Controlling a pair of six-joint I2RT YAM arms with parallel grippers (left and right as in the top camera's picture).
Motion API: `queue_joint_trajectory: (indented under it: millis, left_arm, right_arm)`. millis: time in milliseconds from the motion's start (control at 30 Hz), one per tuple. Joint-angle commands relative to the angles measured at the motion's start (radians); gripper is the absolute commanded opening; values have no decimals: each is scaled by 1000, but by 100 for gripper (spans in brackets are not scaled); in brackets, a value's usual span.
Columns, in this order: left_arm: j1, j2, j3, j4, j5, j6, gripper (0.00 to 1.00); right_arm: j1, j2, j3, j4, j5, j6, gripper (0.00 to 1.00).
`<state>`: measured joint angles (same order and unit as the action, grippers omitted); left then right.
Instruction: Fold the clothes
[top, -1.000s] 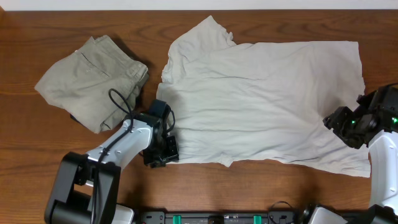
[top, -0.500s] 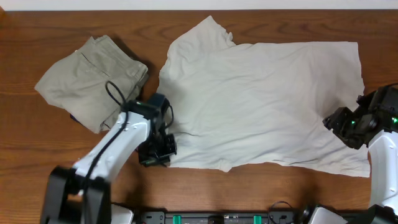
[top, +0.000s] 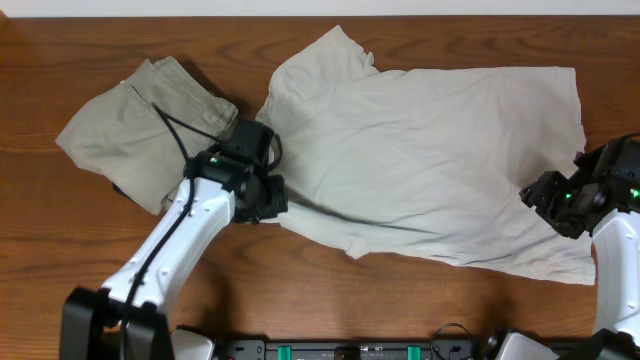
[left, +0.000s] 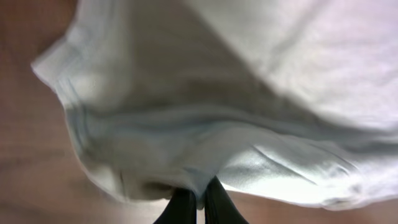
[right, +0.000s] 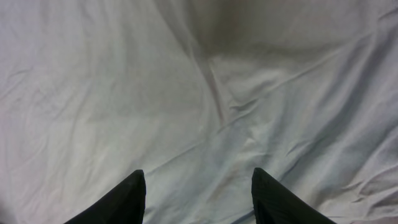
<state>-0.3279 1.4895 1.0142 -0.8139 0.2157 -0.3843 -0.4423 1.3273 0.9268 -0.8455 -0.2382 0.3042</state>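
Left hand (left: 199, 199) clamps T-shirt (left: 261, 74) edge; fabric apparently lifted, view blurred.

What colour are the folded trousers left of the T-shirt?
The trousers are plain khaki-olive, clearest in the overhead view.

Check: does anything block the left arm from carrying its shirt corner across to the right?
Nothing visible does. The left jaws pinch the T-shirt edge; rightward lies only the shirt itself. The trousers sit off to the left.
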Motion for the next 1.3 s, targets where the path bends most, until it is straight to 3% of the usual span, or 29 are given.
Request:
queue_joint_trajectory:
  millis: [0, 333, 367, 433, 467, 567, 800, 900, 1267]
  left_arm:
    - [2, 45, 6, 66, -140, 14, 6]
    - [2, 71, 6, 294, -296, 88, 7]
    - [2, 71, 6, 304, -296, 94, 15]
    - [2, 70, 6, 293, -294, 96, 45]
    - [2, 70, 7, 274, -294, 96, 53]
    - [2, 64, 17, 182, -252, 98, 66]
    - [-62, 31, 32, 96, -11, 304, 61]
    - [-150, 52, 30, 108, -24, 390, 54]
    - [-357, 242, 30, 238, -81, 456, 54]
  right_arm:
    - [-9, -3, 7, -1, -2, 9, 53]
    - [-9, -3, 7, -4, -3, 9, 53]
    - [-9, -3, 7, -5, -4, 9, 53]
    - [-9, -3, 7, -9, -5, 9, 53]
    - [-9, -3, 7, -12, -5, 9, 53]
    - [-9, -3, 7, -15, -5, 9, 53]
    - [-9, -3, 7, -1, -5, 9, 53]
    - [-9, -3, 7, 0, -5, 9, 54]
    - [-9, -3, 7, -5, -5, 9, 54]
